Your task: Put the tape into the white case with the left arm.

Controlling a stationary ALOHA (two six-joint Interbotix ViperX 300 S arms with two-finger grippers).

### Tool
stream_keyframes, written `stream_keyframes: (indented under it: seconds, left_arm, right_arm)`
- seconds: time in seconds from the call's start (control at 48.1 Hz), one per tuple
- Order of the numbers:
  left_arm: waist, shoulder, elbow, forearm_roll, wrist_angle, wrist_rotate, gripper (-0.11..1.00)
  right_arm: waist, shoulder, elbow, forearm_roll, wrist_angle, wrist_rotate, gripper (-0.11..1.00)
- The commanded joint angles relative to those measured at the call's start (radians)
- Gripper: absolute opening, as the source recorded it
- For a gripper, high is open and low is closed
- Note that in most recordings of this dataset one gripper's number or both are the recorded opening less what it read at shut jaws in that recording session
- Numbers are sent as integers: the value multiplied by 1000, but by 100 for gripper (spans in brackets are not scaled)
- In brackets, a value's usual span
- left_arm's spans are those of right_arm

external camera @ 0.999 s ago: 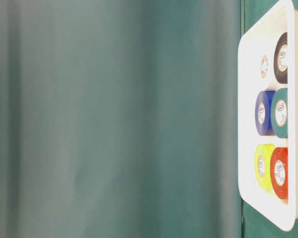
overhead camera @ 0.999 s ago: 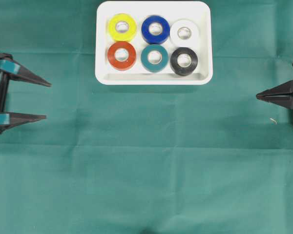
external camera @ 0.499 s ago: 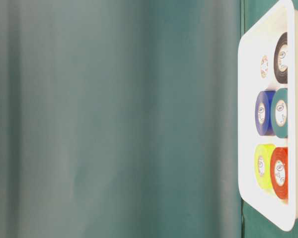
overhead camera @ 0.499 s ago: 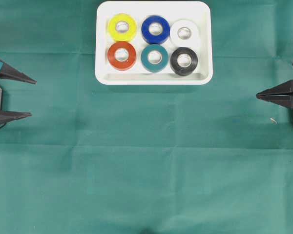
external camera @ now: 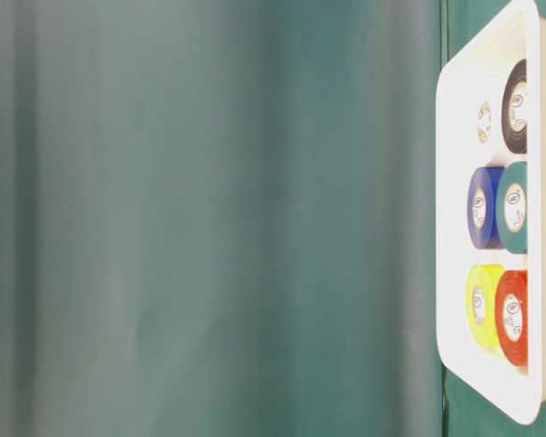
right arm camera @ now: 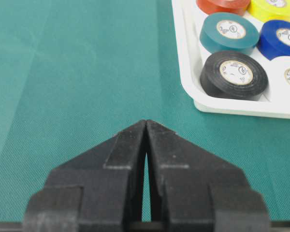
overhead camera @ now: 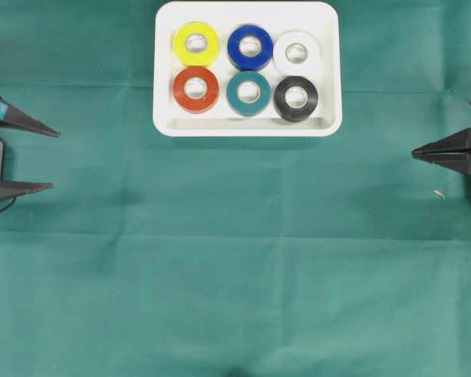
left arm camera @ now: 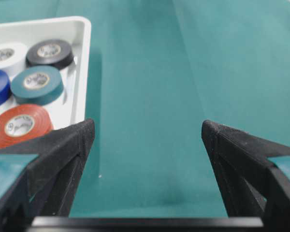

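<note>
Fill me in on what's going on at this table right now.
Nothing is being handled. The white case holds six tape rolls in two rows: yellow, blue and white behind, red, teal and black in front. The left gripper sits open and empty at the left edge; the right gripper sits shut at the right edge. No loose tape shows on the green cloth.

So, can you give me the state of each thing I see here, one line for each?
white case: on the cloth, holding six rolls in two rows
yellow, blue, white, red, teal, black tape rolls: lying flat inside the case
left pincer: open, empty, away from the case
right pincer: shut, empty
</note>
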Motion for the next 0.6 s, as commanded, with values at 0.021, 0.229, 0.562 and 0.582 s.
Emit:
stream_keyframes:
  seconds: [0.021,0.229,0.562,0.582]
  left_arm:
    - [5,8,-8,2,-2,0,99]
    - [11,8,21,0,-2,-9,99]
    - [25,8,44,0,-2,-11,99]
    - [26,8,46,0,-2,-11,99]
  right_arm:
    - [-3,6,-11,-2,-9,0,-9]
    - [-3,6,-9,-2,-9,0,-9]
    - [-3,6,-9,-2,-12,0,-9]
    - [-2,6,-8,0,-14,0,-9]
